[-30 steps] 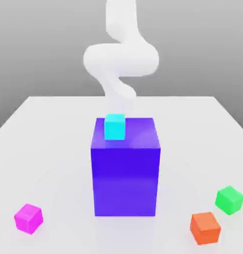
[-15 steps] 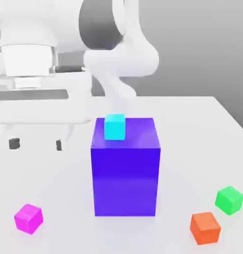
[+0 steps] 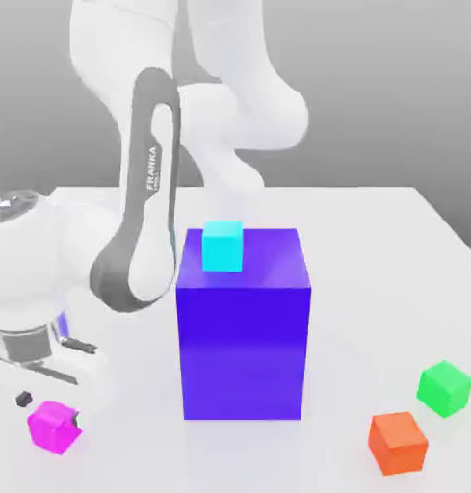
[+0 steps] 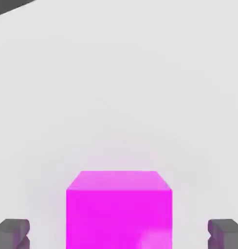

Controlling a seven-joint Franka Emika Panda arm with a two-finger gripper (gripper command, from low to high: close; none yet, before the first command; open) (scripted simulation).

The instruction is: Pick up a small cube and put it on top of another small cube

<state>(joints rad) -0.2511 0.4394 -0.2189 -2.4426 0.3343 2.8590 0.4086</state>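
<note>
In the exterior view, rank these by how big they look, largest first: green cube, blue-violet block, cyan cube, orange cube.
1. Blue-violet block
2. Orange cube
3. Unsure between green cube and cyan cube: they look too alike, and the green one seems nearer the camera.

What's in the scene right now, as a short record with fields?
target: magenta cube, on the table
tool: open, fingers on either side of the magenta cube, not touching it
stack base: green cube, nothing on top
large block: blue-violet, cyan cube on top
other: orange cube, near the green cube
</note>
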